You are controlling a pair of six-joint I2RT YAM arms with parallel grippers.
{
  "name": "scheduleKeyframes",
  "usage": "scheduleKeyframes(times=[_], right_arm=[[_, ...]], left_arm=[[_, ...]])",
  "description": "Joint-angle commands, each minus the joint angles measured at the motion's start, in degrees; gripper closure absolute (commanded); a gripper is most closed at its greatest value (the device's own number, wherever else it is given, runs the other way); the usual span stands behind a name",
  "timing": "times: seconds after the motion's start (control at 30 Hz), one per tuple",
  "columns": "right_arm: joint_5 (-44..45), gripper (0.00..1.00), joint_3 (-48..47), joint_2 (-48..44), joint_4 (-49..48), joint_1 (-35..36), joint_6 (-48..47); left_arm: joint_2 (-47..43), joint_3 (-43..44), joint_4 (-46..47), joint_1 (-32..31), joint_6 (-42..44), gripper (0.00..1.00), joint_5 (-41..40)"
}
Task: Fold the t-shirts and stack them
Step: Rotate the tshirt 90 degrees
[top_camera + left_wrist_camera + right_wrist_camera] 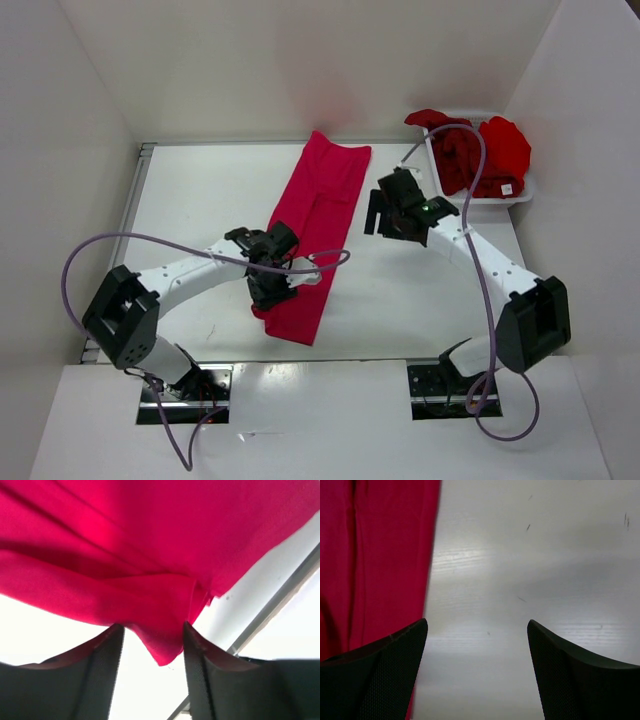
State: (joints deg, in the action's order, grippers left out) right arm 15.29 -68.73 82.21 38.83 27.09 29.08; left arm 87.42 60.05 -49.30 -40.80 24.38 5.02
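A pinkish-crimson t-shirt (318, 215) lies on the table folded into a long strip, running from the back to the near middle. My left gripper (272, 283) hovers over the strip's near left edge. In the left wrist view its fingers stand apart, so the left gripper (152, 626) is open, and a folded corner of the cloth (164, 650) hangs loose between them. My right gripper (383, 222) is open just right of the strip. Between the right gripper's (477, 622) fingers is bare table, with the shirt's edge (395, 570) at the left. A dark maroon t-shirt (458, 158) and a bright red t-shirt (506, 142) sit bunched in the basket.
The white mesh basket (528, 190) stands at the back right corner against the white walls. A metal rail (140, 190) edges the table's left side. The left arm's purple cable (330, 262) loops over the shirt.
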Motion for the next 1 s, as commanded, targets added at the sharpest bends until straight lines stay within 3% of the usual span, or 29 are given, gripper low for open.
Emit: scheduleKeyframes(times=[0.0,0.13,0.23,0.53,0.77,0.97], right_arm=[[-1.6,0.15,3.9,-4.2,-2.1,2.0,4.8],[-3.0,0.15,4.0,-1.0,-2.6,5.9,8.9],[-5.5,0.18,4.5,1.6,-4.2,11.5,12.0],[-9.7,0.27,6.9,10.9,-7.9,26.2,22.9],[-10.2,0.33,5.2,20.3,-8.9,28.1,23.6],[-12.3,0.43,6.2,22.4,-11.8,28.1,24.2]], left_arm=[[-4.8,-2.3,-2.3,-0.2,-1.4,0.39,-3.2],[-7.9,-1.8,-2.3,2.6,-2.9,0.30,-6.6],[-9.2,-3.2,-1.6,3.2,-3.5,0.28,-9.4],[-15.3,-5.8,4.3,13.6,-5.3,0.24,-14.4],[-15.3,-6.5,8.3,21.4,-7.8,0.22,-13.0],[-17.0,-8.3,9.5,22.5,-7.8,0.22,-13.5]])
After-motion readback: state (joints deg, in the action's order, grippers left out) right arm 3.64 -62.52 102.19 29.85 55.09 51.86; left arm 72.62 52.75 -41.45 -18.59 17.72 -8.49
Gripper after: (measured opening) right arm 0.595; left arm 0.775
